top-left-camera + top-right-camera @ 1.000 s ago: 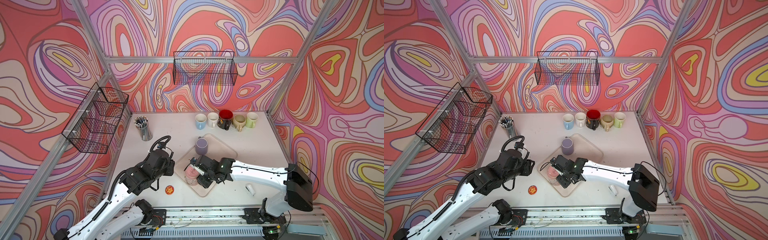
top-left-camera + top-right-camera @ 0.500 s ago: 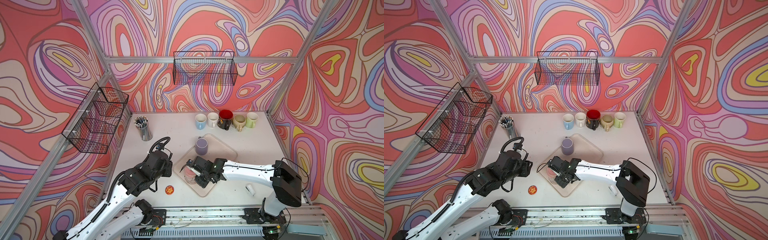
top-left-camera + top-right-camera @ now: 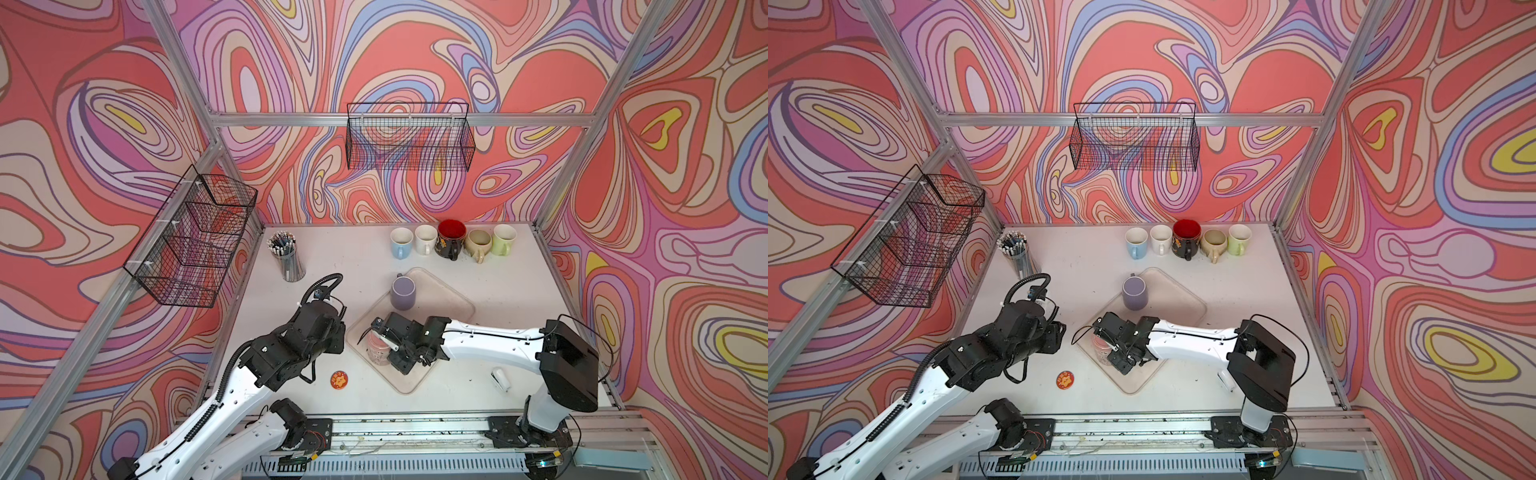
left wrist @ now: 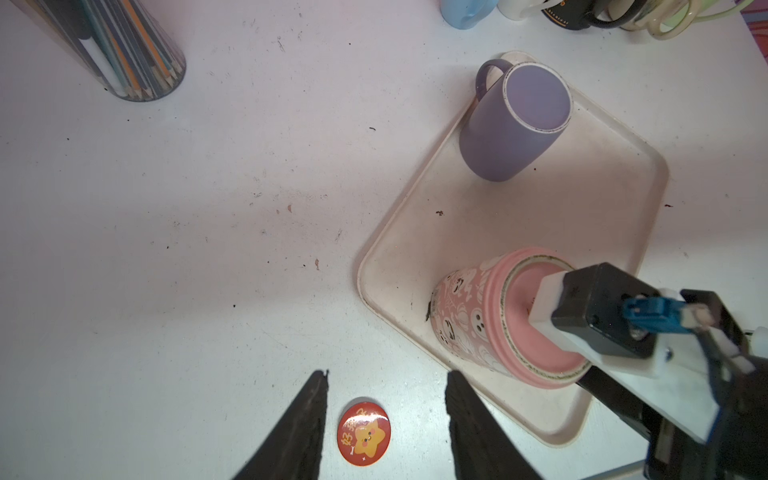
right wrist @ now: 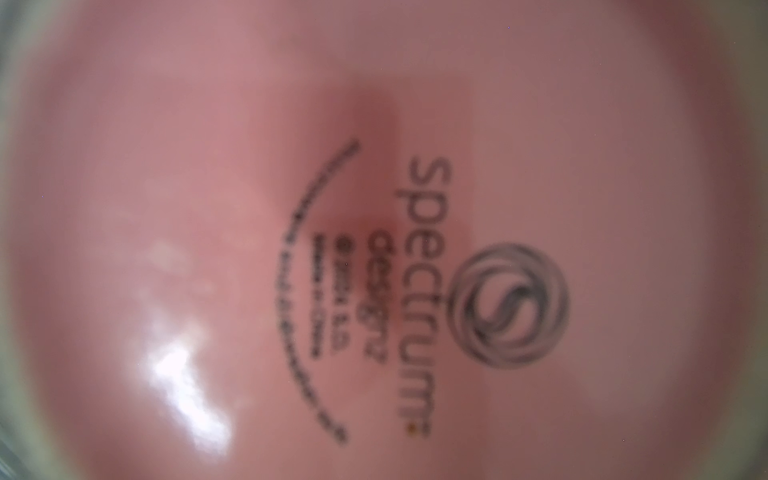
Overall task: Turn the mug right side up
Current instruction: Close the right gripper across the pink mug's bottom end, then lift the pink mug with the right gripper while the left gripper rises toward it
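A pink patterned mug [image 3: 376, 351] stands upside down on the near corner of a beige tray [image 3: 440, 295]. Its handle is hidden. My right gripper [image 3: 397, 353] has closed on the handle at the mug's right side from above. The right wrist view is filled by the mug's pink base [image 5: 374, 208], and no fingers show there. A purple mug [image 3: 402, 293] also stands upside down at the tray's far corner. My left gripper [image 4: 387, 372] hangs open left of the tray, above a red badge [image 4: 363, 434], holding nothing.
Several upright mugs [image 3: 451, 243] line the back edge. A cup of pencils [image 3: 289, 257] stands at the back left. A small white object [image 3: 498, 378] lies near the right arm's base. Wire baskets [image 3: 409, 137] hang on the walls.
My right gripper has slid left onto the pink mug and its arm has folded in closer. The left arm has not moved.
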Available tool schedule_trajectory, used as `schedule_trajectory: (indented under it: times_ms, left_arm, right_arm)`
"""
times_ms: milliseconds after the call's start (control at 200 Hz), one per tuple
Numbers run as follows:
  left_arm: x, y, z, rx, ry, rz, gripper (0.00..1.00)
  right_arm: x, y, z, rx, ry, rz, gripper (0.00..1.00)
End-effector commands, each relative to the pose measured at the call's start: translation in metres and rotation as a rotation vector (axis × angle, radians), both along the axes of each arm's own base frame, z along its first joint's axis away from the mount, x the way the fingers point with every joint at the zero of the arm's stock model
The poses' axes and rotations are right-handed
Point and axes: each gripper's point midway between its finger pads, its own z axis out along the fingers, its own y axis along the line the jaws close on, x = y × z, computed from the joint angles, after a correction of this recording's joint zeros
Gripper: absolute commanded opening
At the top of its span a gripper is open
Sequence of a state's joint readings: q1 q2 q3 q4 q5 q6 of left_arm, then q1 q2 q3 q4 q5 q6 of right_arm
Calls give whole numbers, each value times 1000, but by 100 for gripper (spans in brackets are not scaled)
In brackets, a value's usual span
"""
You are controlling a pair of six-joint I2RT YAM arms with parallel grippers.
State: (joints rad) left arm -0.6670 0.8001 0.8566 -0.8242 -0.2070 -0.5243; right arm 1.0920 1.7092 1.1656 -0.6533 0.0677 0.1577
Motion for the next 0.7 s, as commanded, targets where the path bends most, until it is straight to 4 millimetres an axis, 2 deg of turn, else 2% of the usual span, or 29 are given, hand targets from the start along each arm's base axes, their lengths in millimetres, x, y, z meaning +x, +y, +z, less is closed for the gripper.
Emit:
schedule_trajectory:
  times_ms: [0,170,496,696]
  left_arm:
    - [2,-1,-4,7,3,5,50]
    - [6,-7,-4,-16,-4,-3,50]
    - [21,-32,0,-127,-69,-44,50]
    - [37,-71,15,-347,-162,-105,51]
  right_arm:
    - [10,6,23,76,-63,-27,0]
    - [24,0,55,227,-79,-97,0]
    - [56,-39,116,595,-66,-251,0]
    - [79,-59,138,727,-45,-310,0]
